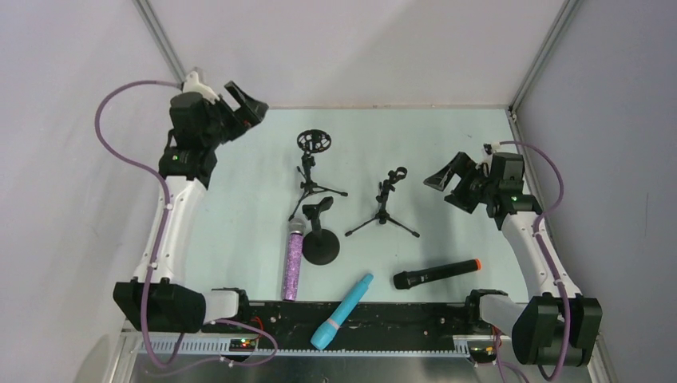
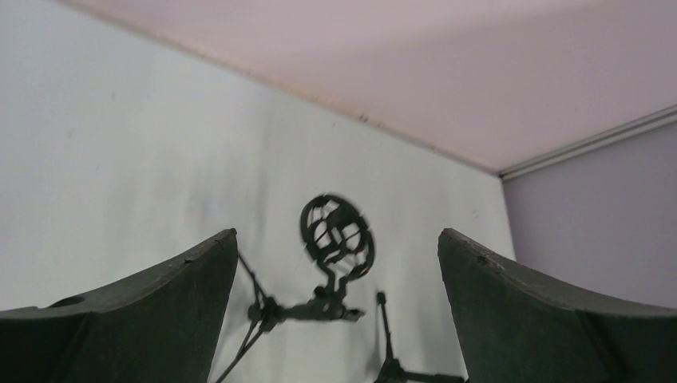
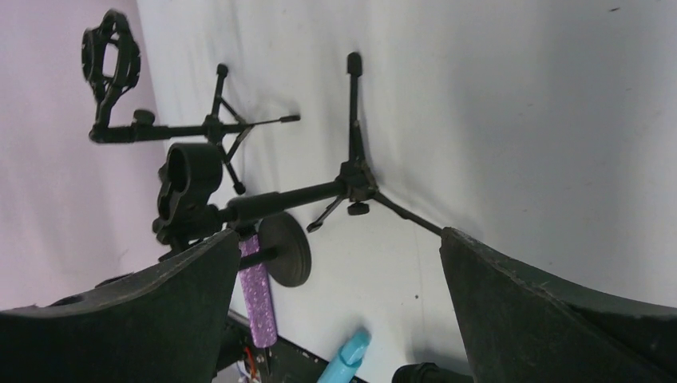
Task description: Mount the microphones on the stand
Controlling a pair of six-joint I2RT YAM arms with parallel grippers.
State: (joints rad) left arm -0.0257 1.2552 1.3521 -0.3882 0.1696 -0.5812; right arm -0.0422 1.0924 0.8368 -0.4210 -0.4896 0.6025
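Note:
Three microphones lie near the table's front edge: purple glitter [image 1: 293,259], cyan-blue [image 1: 343,311] and black with an orange ring [image 1: 436,274]. Three black stands are behind them: a tripod with a ring mount [image 1: 313,144], a tripod with a clip [image 1: 385,203], and a round-base stand [image 1: 320,239]. My left gripper [image 1: 243,102] is open and empty, raised at the back left. My right gripper [image 1: 447,174] is open and empty, right of the clip tripod. The right wrist view shows the clip tripod [image 3: 351,179] and the purple [image 3: 259,295] and cyan [image 3: 347,357] microphones.
The cyan microphone's head overhangs the black base rail [image 1: 399,315] at the front. Grey walls close in the back and both sides. The left wrist view shows the ring-mount stand [image 2: 327,307] between my fingers [image 2: 160,303].

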